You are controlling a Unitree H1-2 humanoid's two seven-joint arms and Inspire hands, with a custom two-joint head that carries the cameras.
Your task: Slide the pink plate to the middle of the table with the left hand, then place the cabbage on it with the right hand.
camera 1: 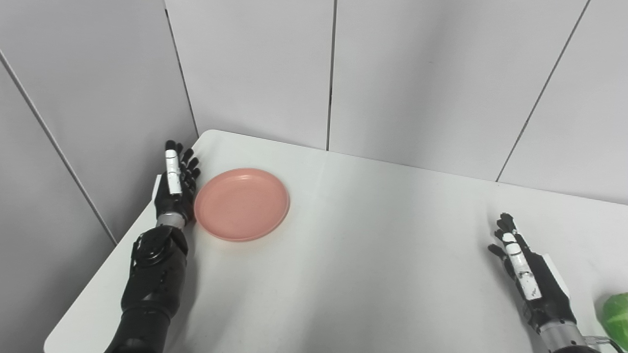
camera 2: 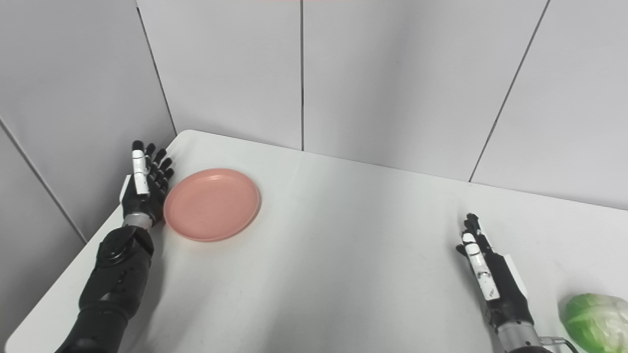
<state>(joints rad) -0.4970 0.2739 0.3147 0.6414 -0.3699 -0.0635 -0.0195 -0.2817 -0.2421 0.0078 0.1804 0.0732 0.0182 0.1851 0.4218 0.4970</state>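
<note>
A: Two hands in view, both empty. Left hand (camera 1: pixel 175 185) stands edge-up at the table's left edge, fingers straight and a little fanned, holding nothing. Its palm side faces the pink plate (camera 1: pixel 241 204); it sits just beside the plate's left rim, contact at the rim not resolvable.

B: Plate position?

A: Flat on the white table (camera 1: pixel 373 255), in the far-left part, near the rounded far corner. Well left of the table's middle. Nothing on it.

B: Right hand?

A: Right hand (camera 2: pixel 485 274) rests near the right front of the table, also edge-up, fingers extended and close together, pointing away from the robot. Holding nothing.

B: Cabbage?

A: Cabbage (camera 2: pixel 596 321) lies at the table's near-right corner, just to the right of the right wrist, apart from the hand. Pale green, leafy. The left eye view shows only a sliver of it at the frame edge; the right eye view shows most of it.

B: Obstructions between plate and table middle?

A: Bare white surface to the right of the plate. Likewise between the right hand and the plate.

B: Surroundings?

A: Grey wall panels (camera 1: pixel 255 63) with dark seams enclose the table on the far side and on the left. Left forearm (camera 1: pixel 149 289) comes up along the left table edge.
</note>
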